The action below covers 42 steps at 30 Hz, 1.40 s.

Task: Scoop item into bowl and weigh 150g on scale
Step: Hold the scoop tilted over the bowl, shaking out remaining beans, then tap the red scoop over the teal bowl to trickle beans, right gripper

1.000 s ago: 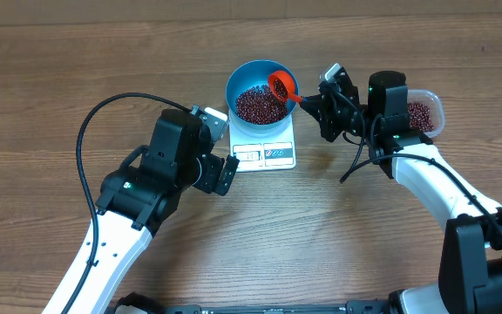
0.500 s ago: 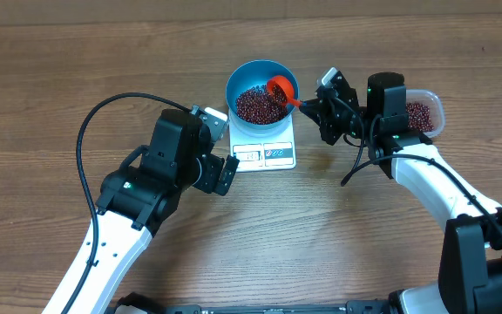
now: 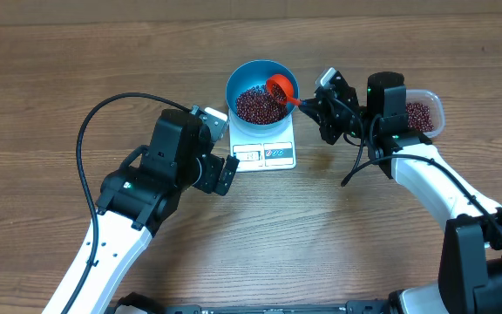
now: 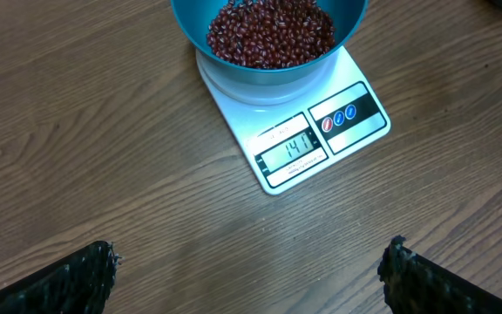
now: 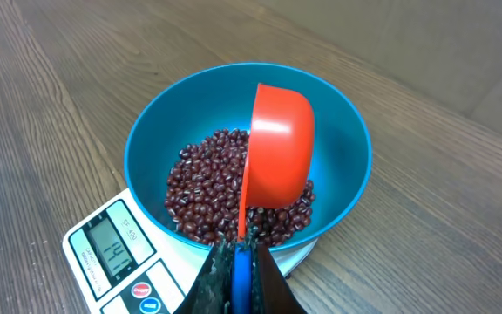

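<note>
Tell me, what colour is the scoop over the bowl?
Orange-red; the scoop shows best in the right wrist view.

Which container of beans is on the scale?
The round blue bowl, resting on the white scale; the clear tub sits on the table instead.

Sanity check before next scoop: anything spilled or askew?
Nothing stands out: beans are in the bowl, bowl sits on the scale, no strays visible on the table; right gripper holds the scoop tipped over the bowl.

left arm (image 3: 159, 166): white link, black joints | right arm (image 3: 425, 174): same | cables (image 3: 80, 139): black | left gripper (image 4: 249, 257): black fingers
</note>
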### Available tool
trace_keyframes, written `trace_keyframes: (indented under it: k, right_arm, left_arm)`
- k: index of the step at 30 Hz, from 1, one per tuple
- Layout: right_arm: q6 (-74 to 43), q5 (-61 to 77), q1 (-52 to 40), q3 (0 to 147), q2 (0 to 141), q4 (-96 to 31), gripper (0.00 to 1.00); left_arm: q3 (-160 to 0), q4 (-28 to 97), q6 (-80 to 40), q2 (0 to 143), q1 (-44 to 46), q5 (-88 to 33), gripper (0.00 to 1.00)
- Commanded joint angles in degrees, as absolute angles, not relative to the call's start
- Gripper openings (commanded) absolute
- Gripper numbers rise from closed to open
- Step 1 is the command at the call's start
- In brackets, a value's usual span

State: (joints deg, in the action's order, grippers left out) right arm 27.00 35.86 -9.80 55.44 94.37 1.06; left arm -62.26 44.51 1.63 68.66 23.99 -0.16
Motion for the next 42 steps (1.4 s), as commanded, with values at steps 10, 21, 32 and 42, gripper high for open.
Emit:
trace_keyframes:
  k: [10,21,32,42]
  right_arm:
    - [28.21,36.95,-10.0,55.55,94.37,1.37,0.04]
    - [28.58,34.7,-10.0,55.55,94.37,1.85,0.04]
    - [28.6,34.79,-10.02,55.55,94.37,0.78,0.04]
    - [28.6,34.79,-10.02,55.55,94.37,0.73,0.04]
  left_arm:
    - [-62.04,44.34,1.1,68.99,24.03,0.25,1.0]
    - [-62.04,44.34,1.1,68.99,24.03,0.25,1.0]
    - [-62.04,44.34,1.1,68.99,24.03,0.25,1.0]
    - [-62.04,44.34,1.1,68.99,24.03,0.25,0.99]
